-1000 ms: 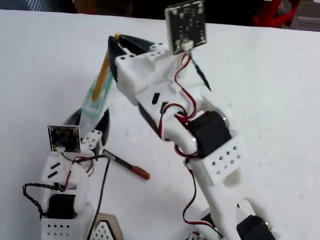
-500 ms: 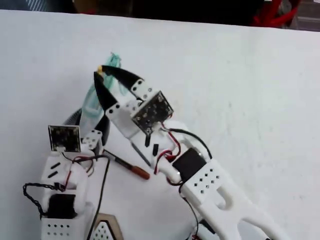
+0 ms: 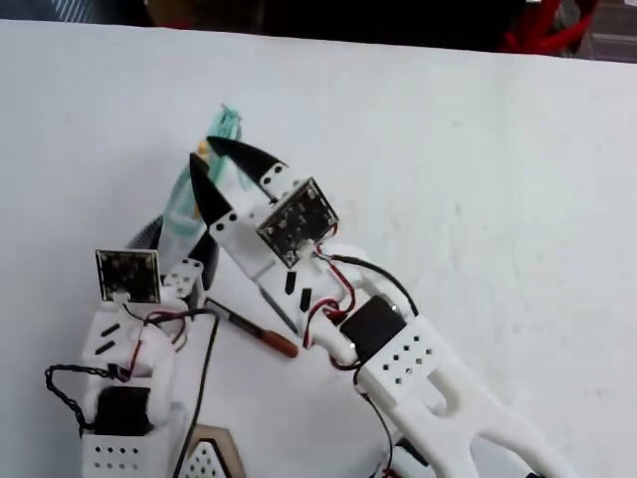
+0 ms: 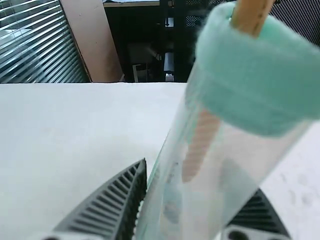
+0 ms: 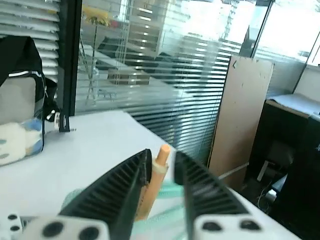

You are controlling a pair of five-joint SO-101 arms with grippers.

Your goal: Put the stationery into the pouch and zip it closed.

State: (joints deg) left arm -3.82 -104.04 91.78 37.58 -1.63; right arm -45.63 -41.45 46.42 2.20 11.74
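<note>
Left end effector clamps the pouch; right end effector hangs alongside, parted.

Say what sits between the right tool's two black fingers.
In the right wrist view, the end of a tan wooden pencil stands in the gap of the right tool, close to one finger, rising from the teal-rimmed clear plastic pouch.

pouch in left tool, pencil inside it, right tool around pencil's top
</note>
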